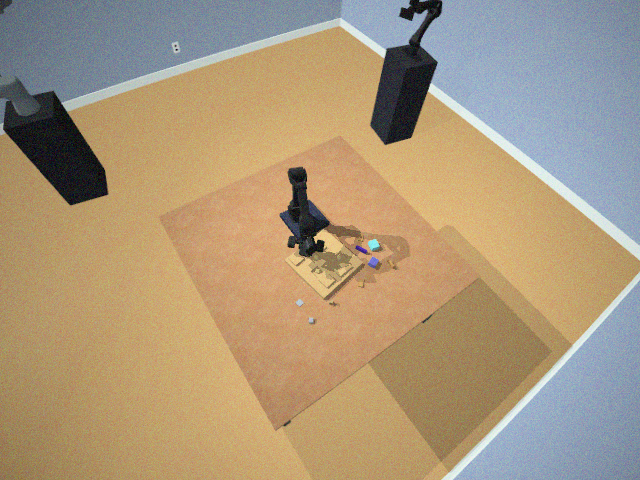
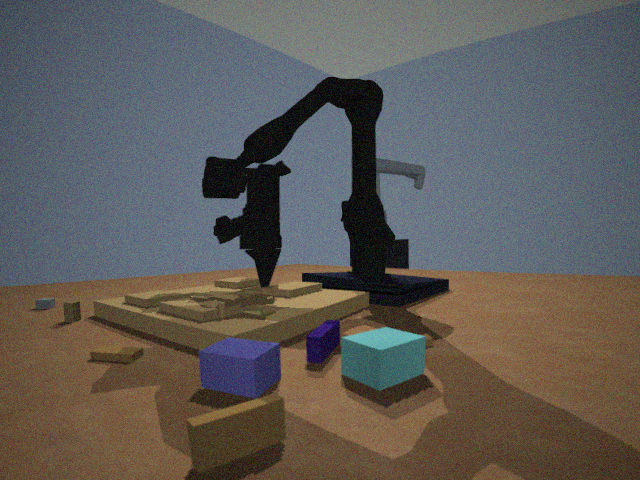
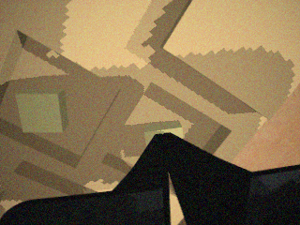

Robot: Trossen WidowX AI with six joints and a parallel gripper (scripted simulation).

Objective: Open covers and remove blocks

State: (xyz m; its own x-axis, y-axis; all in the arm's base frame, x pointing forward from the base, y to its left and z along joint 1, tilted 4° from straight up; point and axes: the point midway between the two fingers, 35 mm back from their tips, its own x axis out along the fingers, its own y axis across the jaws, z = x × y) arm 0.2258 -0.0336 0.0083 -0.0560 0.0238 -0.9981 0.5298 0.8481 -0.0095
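Note:
The tan puzzle board (image 1: 324,290) (image 2: 289,316) (image 3: 225,28) lies on the table in front of the arm's base. My gripper (image 1: 308,250) (image 2: 265,281) (image 3: 162,141) is shut and empty, pointing straight down with its tip at the board's covers near the back. In the wrist view a pale green block (image 3: 39,112) sits in an uncovered well at the left. A second pale green block (image 3: 161,128) shows just beyond the fingertips, partly hidden by them. A cyan block (image 1: 373,244) (image 2: 382,357), a blue-violet block (image 1: 373,262) (image 2: 239,365) and a dark purple bar (image 1: 361,249) (image 2: 322,339) rest on the table beside the board.
Loose tan pieces (image 2: 236,431) (image 2: 116,354) (image 2: 71,311) and small grey cubes (image 1: 299,303) (image 1: 311,320) lie on the table around the board. The arm's dark base plate (image 2: 382,284) is behind the board. Two black pedestals (image 1: 400,93) (image 1: 56,147) stand far off on the floor.

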